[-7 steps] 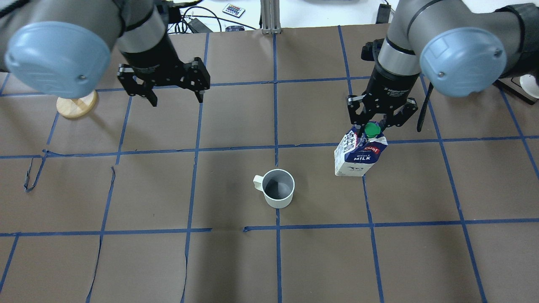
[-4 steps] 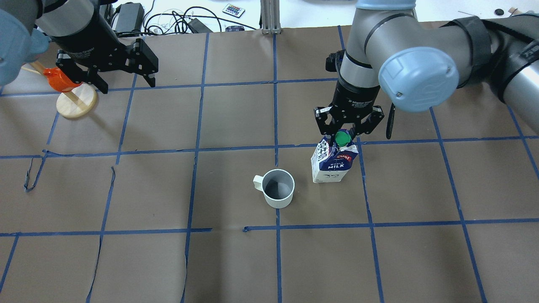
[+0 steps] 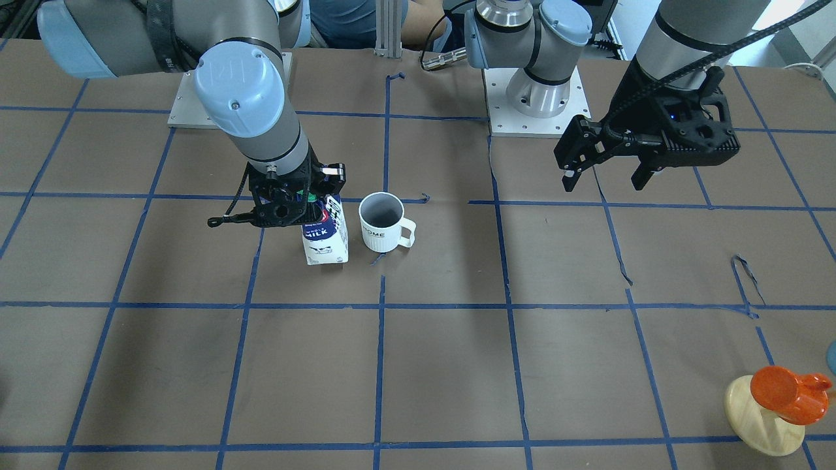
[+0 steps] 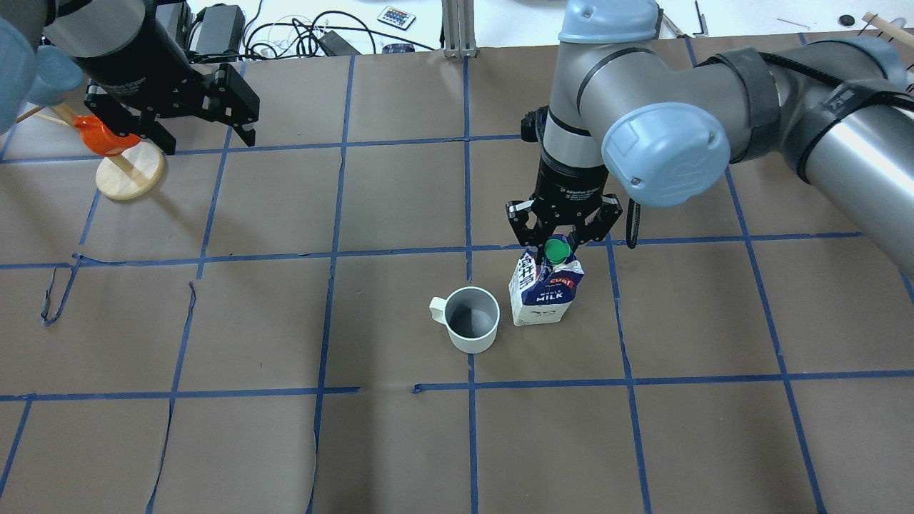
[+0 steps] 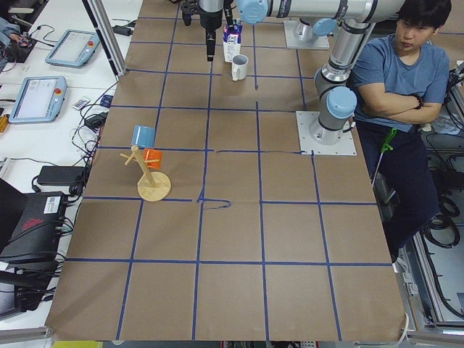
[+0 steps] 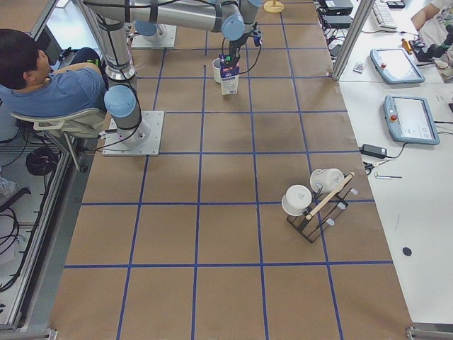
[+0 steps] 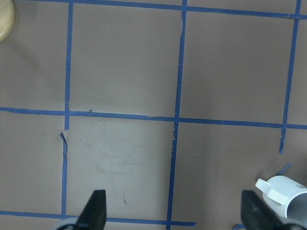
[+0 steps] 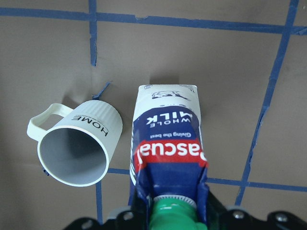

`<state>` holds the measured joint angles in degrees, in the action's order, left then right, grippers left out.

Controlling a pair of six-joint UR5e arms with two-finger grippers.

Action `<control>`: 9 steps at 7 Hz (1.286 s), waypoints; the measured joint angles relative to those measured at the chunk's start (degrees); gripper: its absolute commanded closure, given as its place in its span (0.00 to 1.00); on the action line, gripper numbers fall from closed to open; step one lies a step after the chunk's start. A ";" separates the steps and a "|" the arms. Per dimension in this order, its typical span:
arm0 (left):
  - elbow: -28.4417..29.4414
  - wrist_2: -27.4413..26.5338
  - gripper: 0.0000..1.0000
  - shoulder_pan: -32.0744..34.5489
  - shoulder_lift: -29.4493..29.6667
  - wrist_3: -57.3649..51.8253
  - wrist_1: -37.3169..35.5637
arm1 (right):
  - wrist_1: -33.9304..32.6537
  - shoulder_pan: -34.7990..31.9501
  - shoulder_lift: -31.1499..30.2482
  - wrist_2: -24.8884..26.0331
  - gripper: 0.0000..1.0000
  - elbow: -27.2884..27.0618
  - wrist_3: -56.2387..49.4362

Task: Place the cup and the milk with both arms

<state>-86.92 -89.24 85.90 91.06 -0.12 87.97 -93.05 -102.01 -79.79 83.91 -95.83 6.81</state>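
Note:
The white ribbed cup (image 4: 471, 320) marked "HOME" stands upright mid-table, its handle pointing away from the milk. The milk (image 4: 540, 291), a blue and white carton with a green cap, stands upright close beside it with a small gap, its base at table level. My right gripper (image 4: 555, 244) is shut on the carton's gable top from above. The right wrist view shows the milk (image 8: 168, 143) and cup (image 8: 76, 146) side by side. My left gripper (image 4: 208, 141) is open and empty, far off at the table's left. The cup's handle shows in the left wrist view (image 7: 283, 189).
A round wooden stand (image 4: 130, 175) with an orange cup (image 4: 100, 135) sits well away from my left gripper. A rack with white cups (image 6: 311, 198) stands towards the table's right end. A person (image 5: 395, 65) sits behind the robot bases.
My right gripper carried the milk leftward in the overhead view, up beside the cup. My left arm drew back to the left, towards the wooden stand, still open.

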 measured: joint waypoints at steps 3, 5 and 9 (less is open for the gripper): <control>-0.28 -0.07 0.00 0.00 -0.23 -0.05 0.01 | -0.38 -0.82 0.72 -0.08 0.60 -0.05 2.86; -0.41 -0.10 0.00 -0.02 -0.32 -0.05 0.01 | -0.33 -0.99 1.14 -0.51 0.55 -0.05 4.86; -0.31 0.03 0.00 0.01 -0.36 -0.05 0.01 | -0.40 -1.14 1.32 -2.23 0.00 -0.15 6.87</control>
<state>-87.22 -89.21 85.91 90.70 -0.17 87.98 -93.45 -103.15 -78.46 81.68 -95.98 13.68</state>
